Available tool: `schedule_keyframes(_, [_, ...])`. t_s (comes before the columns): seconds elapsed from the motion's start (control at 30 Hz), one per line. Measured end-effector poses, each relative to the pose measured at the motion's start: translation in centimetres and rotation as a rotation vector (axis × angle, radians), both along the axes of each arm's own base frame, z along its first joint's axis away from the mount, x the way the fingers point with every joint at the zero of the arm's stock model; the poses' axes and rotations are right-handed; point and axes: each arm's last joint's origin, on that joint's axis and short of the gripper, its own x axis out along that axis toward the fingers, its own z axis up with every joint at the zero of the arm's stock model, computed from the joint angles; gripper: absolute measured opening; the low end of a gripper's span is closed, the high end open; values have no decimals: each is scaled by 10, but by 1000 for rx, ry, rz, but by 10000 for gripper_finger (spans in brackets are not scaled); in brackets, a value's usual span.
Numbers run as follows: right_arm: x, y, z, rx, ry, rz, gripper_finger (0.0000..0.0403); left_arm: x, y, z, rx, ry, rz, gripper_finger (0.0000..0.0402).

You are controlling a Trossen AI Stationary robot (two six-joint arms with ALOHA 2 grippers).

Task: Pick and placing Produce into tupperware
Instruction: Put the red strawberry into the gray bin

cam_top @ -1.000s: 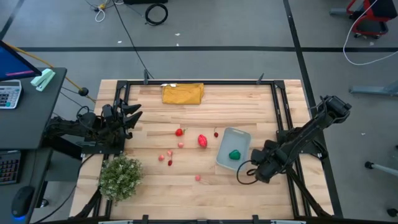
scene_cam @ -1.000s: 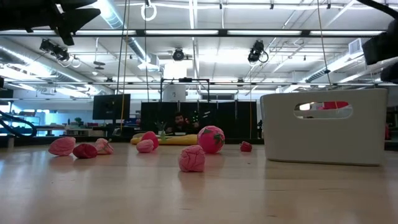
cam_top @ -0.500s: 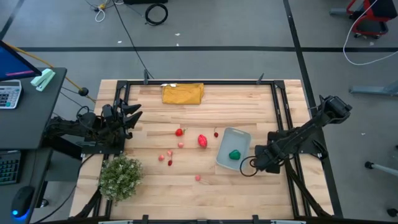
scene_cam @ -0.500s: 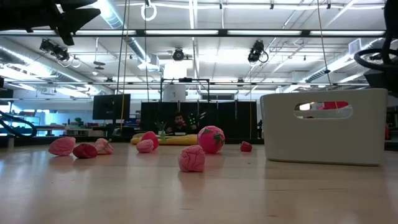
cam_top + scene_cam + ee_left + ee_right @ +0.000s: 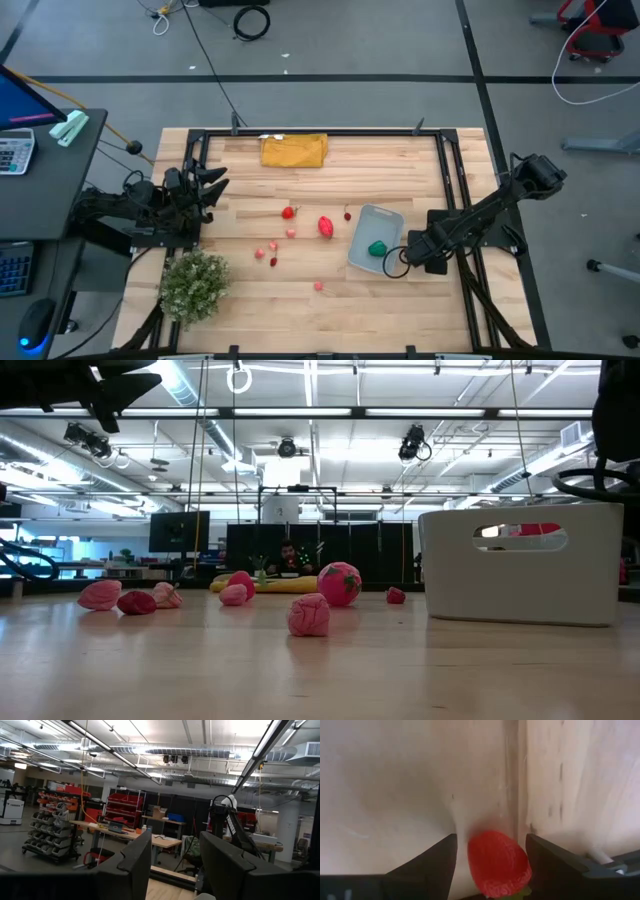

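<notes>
The pale blue-grey tupperware (image 5: 384, 215) lies right of the table's centre, with a green piece (image 5: 377, 248) inside it. In the low view the tupperware (image 5: 520, 575) stands at the right. Several red and pink produce pieces (image 5: 326, 226) lie scattered on the wood to its left, and the same pieces (image 5: 339, 583) show in the low view. My right gripper (image 5: 408, 256) hovers just off the container's near right corner, part open around a red strawberry piece (image 5: 497, 862). My left gripper (image 5: 212, 183) waits open at the table's left edge, and its own wrist view shows the left gripper (image 5: 175, 870) facing the room. My right gripper has the red strawberry piece between its two open fingers (image 5: 547, 862), which stand on either side of its body (image 5: 520, 857). The green leaf end (image 5: 512, 895) points back toward the wrist. The fingers point down at the table, and the piece rests on the wood.
A bushy pale-green plant (image 5: 193, 283) stands at the near left corner. A mustard-yellow cloth (image 5: 294, 150) lies at the far edge. A black frame rail (image 5: 455, 190) runs along the table's right side, beside the right arm. Bare wood lies near the container's near side.
My right gripper has moved toward the table's far edge and slightly right, closing in on the tupperware's near right corner, coming down around the strawberry piece. The loose produce and the container have stayed where they were.
</notes>
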Motion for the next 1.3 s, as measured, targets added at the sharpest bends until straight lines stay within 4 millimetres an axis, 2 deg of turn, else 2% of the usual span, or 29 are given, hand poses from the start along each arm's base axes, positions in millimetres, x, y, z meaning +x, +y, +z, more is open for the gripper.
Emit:
schedule_keyframes(0.67, [-4,5,-2,30,17,-133,222,0,0,0,0,0,0,172])
schedule_keyframes(0.77, [-1,7,-3,33,-25,-214,222,0,0,0,-1,0,0,172])
schedule_keyframes(0.97, [12,13,-4,112,-148,-254,222,0,0,0,-2,-1,-1,172])
schedule_keyframes(1.07, [16,15,0,83,-183,-408,222,0,0,0,-2,0,-1,172])
schedule_keyframes(1.2, [23,20,5,103,-219,-716,220,0,0,0,-2,0,-1,172])
schedule_keyframes(1.3, [33,29,13,173,-283,-812,213,0,0,0,-2,0,-1,172])
